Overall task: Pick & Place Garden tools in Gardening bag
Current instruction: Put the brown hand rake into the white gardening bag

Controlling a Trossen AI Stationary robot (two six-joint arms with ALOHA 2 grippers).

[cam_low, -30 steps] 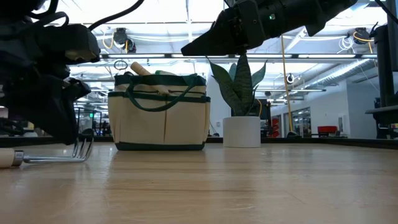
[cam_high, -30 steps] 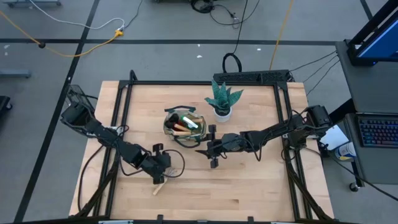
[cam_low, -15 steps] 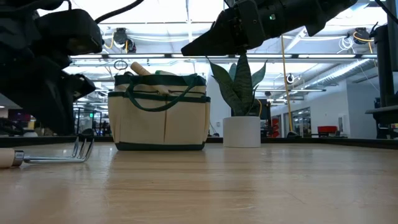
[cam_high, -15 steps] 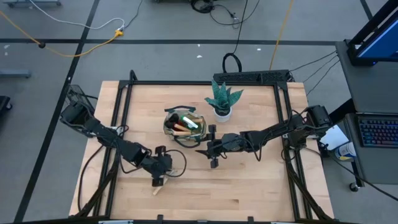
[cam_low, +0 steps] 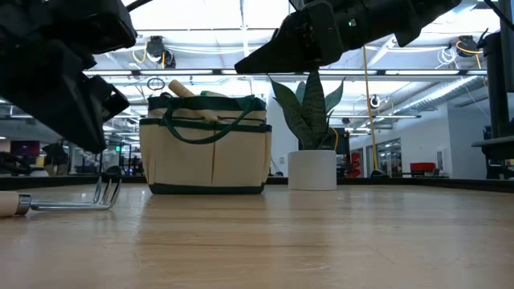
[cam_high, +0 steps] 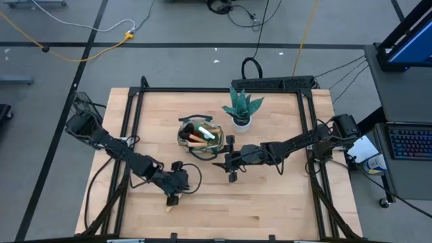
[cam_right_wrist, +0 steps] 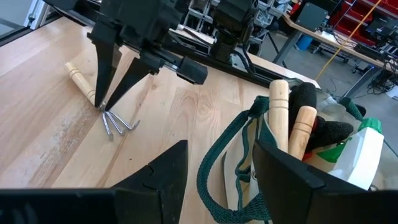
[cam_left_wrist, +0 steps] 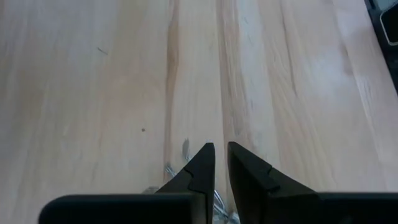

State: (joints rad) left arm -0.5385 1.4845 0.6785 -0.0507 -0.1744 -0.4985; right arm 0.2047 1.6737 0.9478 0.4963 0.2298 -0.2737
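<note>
Pale wooden worktop [cam_high: 270, 202] carries a round tan bag [cam_high: 200, 137] near its middle, already stuffed with wooden handles, a dark glove and a green spray bottle [cam_right_wrist: 364, 146], with a potted plant [cam_high: 241, 108] just beside it. Toward the front, a small rake [cam_low: 60, 204] lies flat on the wood. Directly over its metal neck is the left gripper [cam_right_wrist: 109, 93], its fingers spread in a narrow V, tips raised clear of the prongs. Beside the bag hovers the right gripper [cam_high: 226, 162], fingers spread and holding nothing.
</note>
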